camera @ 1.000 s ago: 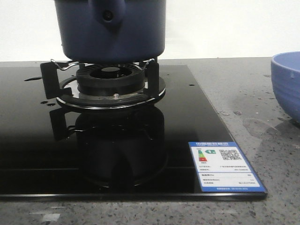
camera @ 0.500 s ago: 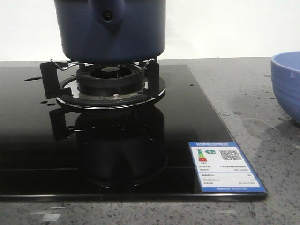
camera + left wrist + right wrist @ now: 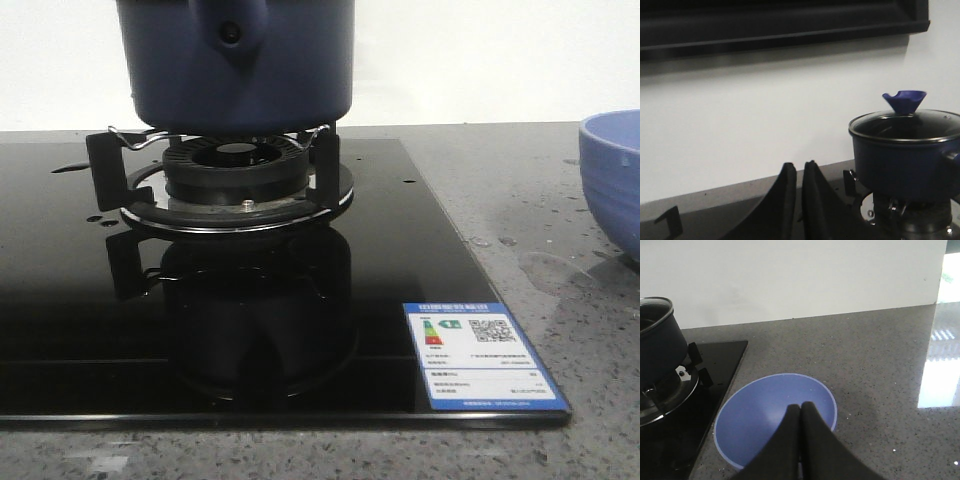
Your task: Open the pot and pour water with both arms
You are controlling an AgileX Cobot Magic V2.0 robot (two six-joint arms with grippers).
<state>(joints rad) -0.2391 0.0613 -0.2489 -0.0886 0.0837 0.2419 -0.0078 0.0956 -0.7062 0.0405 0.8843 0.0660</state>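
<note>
The dark navy pot stands on the gas burner of the black hob, its handle stub with the round hole facing me. In the left wrist view the pot carries a glass lid with a blue knob. My left gripper is shut and empty, off to the side of the pot and apart from it. My right gripper is shut and empty above the periwinkle bowl. The pot also shows in the right wrist view. Neither gripper shows in the front view.
The black glass hob carries a blue and white label at its front right corner. The periwinkle ribbed bowl stands on the grey speckled counter, right of the hob. A white wall rises behind.
</note>
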